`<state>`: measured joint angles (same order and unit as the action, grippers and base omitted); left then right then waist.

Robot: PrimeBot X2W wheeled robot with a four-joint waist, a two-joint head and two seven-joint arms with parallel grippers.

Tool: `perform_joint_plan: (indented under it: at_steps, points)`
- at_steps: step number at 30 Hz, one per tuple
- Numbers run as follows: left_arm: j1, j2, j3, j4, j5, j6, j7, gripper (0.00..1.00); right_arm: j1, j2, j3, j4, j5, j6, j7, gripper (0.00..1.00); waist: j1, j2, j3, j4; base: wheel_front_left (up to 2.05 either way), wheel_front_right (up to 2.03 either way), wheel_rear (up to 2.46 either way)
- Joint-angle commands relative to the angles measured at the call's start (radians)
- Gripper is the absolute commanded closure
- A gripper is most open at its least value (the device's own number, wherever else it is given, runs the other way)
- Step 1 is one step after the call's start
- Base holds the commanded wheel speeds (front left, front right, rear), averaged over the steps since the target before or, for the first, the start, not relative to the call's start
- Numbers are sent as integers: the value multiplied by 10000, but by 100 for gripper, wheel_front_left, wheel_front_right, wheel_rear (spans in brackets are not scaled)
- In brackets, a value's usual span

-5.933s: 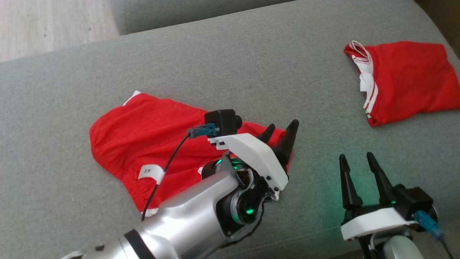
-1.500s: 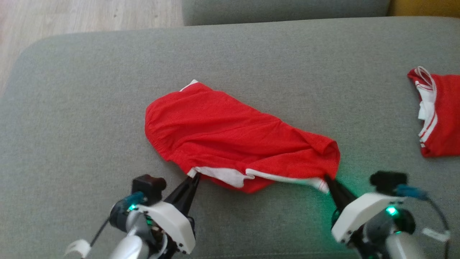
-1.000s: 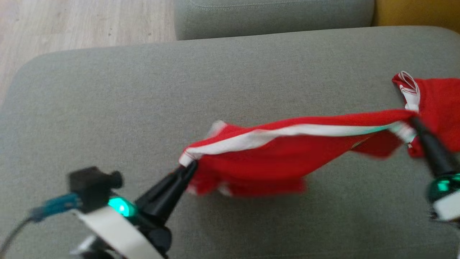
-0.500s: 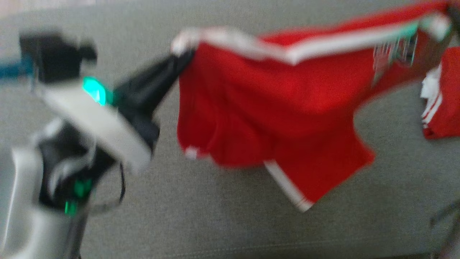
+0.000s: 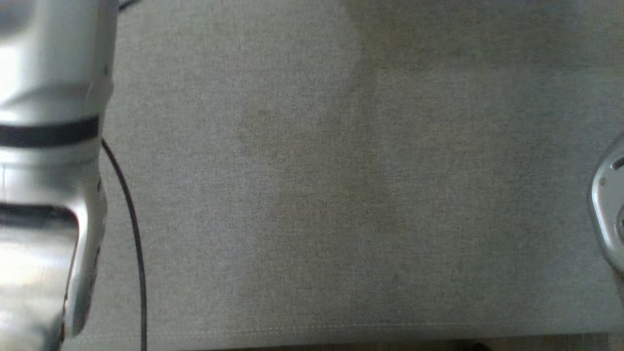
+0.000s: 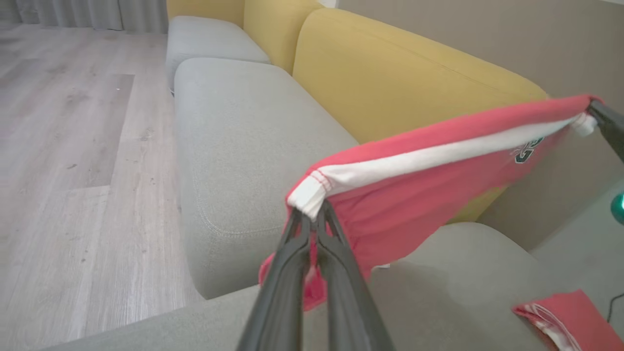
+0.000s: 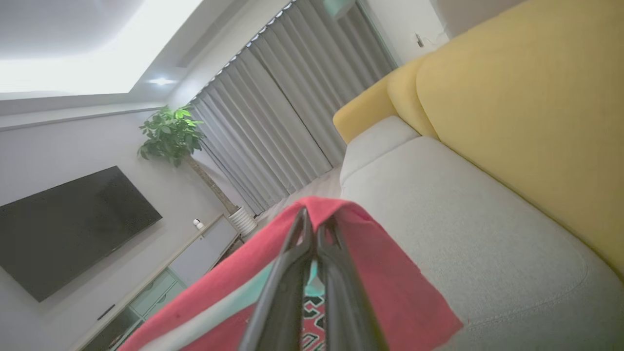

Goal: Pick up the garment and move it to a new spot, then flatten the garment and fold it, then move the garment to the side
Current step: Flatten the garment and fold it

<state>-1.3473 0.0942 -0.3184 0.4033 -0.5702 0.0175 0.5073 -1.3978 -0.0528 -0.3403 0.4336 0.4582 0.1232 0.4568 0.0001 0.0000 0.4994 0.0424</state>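
Grey sofa point(image 6: 234, 146) seat; shorts point(image 6: 414, 195) hang stretched above it, left jaws and right jaws each clamped on one corner. Risk: a wider pull could slip either thin pinch, dropping the shorts crumpled.

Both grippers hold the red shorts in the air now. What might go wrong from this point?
The left gripper and the right gripper each pinch only a small corner of the red shorts, so a corner may slip out. The second red garment lies on the grey cushion nearby; the shorts might land on it.
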Motion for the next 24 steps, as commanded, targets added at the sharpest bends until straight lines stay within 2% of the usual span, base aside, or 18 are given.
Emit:
perform_joint_plan:
  at_steps: [1,4,7,12,16,19,21,24]
  points:
    - [-437,296,75,272,264,9,-346,100,-365,26,88,204,-83,75,-454,100,-1,0,324,64,0,0,0]
    - [-406,77,-193,1392,466,-95,-1077,100,-39,26,327,1186,-42,75,-1011,100,-1,0,366,30,0,0,0]
    - [274,-143,-527,2183,422,-322,-1688,100,984,7,660,1582,91,75,-1250,100,-1,0,208,48,0,0,0]
    - [1986,-327,-1180,2510,215,-806,-2498,100,3509,-371,1584,770,1356,75,-743,100,-1,0,-175,44,0,0,0]
    - [3912,-357,-1671,1596,-129,-1063,-2707,100,6267,-1092,2172,-926,2497,75,194,100,-1,0,-627,81,0,0,0]
    - [5560,-29,-1829,324,-247,-991,-2786,100,8355,-1650,2195,-2428,2992,75,890,100,-1,0,-1007,88,0,0,0]
    - [6854,401,-1897,-634,-185,-716,-2846,100,9739,-1916,2100,-3318,3142,75,1359,100,-1,0,-1388,52,0,0,0]
    - [8931,1068,-1859,-2171,-130,-78,-2938,100,11702,-2081,1863,-4653,3181,75,2099,100,-1,0,-1908,5,0,0,0]
